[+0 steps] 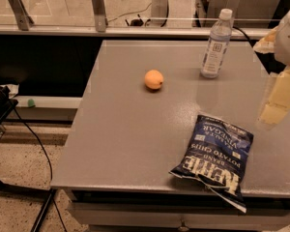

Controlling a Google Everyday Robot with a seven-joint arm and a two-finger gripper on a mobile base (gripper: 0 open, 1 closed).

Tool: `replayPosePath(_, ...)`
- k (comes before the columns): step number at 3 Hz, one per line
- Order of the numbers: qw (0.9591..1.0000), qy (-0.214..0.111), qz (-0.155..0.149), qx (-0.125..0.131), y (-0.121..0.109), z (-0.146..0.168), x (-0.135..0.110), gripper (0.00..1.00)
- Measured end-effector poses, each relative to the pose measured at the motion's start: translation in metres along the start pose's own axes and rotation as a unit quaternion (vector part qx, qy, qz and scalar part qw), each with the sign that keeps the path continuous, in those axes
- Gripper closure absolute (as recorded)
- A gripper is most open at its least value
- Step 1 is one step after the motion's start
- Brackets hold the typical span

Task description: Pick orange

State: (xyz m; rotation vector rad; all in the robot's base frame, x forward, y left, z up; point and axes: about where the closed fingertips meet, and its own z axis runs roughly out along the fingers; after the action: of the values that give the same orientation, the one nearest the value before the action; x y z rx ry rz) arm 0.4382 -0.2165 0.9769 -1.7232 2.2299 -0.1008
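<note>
The orange (153, 79), small, round and orange-yellow, sits on the grey table (125, 139) left of centre, towards the far side. My gripper (268, 81) hangs at the right edge of the camera view, above the table's right side and well to the right of the orange. Its two pale yellow fingers (280, 98) stand apart with nothing between them. Part of the gripper is cut off by the frame edge.
A clear water bottle (216, 45) with a white cap stands at the far right of the table. A dark blue chip bag (215, 159) lies at the front right, overhanging the edge. A glass railing (96, 8) runs behind the table. A black cable (36, 144) trails on the floor at left.
</note>
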Motion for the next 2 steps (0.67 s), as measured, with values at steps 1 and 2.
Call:
replayPosePath(1, 1.0, 0.0, 0.0, 0.0, 0.0, 0.0, 0.0, 0.0)
replayPosePath(2, 0.9998, -0.018, -0.01, 0.0, -0.009, 0.006, -0.014, 0.0)
